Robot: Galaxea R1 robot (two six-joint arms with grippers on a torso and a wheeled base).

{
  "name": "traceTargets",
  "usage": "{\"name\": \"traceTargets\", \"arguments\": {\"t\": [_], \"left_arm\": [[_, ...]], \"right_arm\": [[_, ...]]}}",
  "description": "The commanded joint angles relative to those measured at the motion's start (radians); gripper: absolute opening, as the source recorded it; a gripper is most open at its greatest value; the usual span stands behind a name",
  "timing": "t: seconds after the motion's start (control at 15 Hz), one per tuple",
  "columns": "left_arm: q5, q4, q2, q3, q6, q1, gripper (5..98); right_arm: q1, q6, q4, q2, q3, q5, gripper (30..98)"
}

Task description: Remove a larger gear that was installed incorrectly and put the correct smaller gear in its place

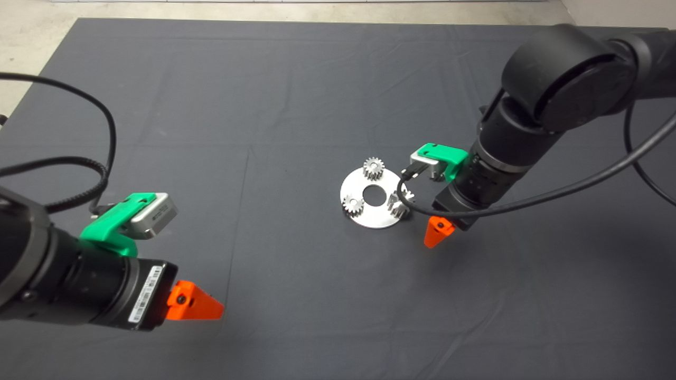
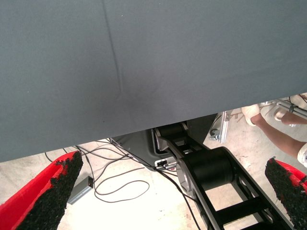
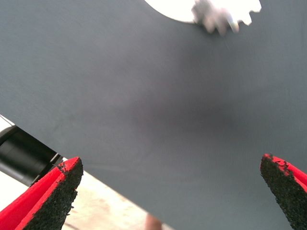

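Right hand (image 1: 437,232) is shown open beside the disc (image 1: 369,214), near the larger gear (image 1: 400,205) seated at its edge. Left hand (image 1: 198,306), also open, is parked well apart. Misaligned closure could dislodge the neighbouring small gears.

A round silver plate (image 1: 380,216) with a centre hole lies on the dark mat (image 1: 296,95).

Robot lab: dark mat (image 1: 296,95), concrete floor (image 1: 31,31), loose cables (image 2: 115,187)
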Motion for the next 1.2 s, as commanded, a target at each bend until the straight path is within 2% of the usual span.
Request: {"name": "traceTargets", "arguments": {"t": [0.0, 0.27, 0.6, 0.8, 1.13], "left_arm": [[0.001, -0.018, 0.0, 0.013, -0.003, -0.006, 98.1], [0.002, -0.017, -0.001, 0.013, -0.003, -0.006, 98.1], [0.002, -0.018, 0.0, 0.013, -0.003, -0.006, 98.1], [0.002, -0.018, 0.0, 0.013, -0.003, -0.006, 98.1], [0.002, -0.018, 0.0, 0.013, -0.003, -0.006, 98.1]], "right_arm": [[-0.035, -0.121, -0.11, 0.036, -0.056, -0.102, 97.6], [-0.065, -0.183, -0.173, 0.053, -0.084, -0.105, 97.6], [-0.095, -0.182, -0.292, 0.052, -0.081, -0.105, 97.6], [-0.109, -0.179, -0.324, 0.052, -0.114, -0.102, 97.6], [-0.132, -0.178, -0.326, 0.065, -0.164, -0.1, 97.6]]}}
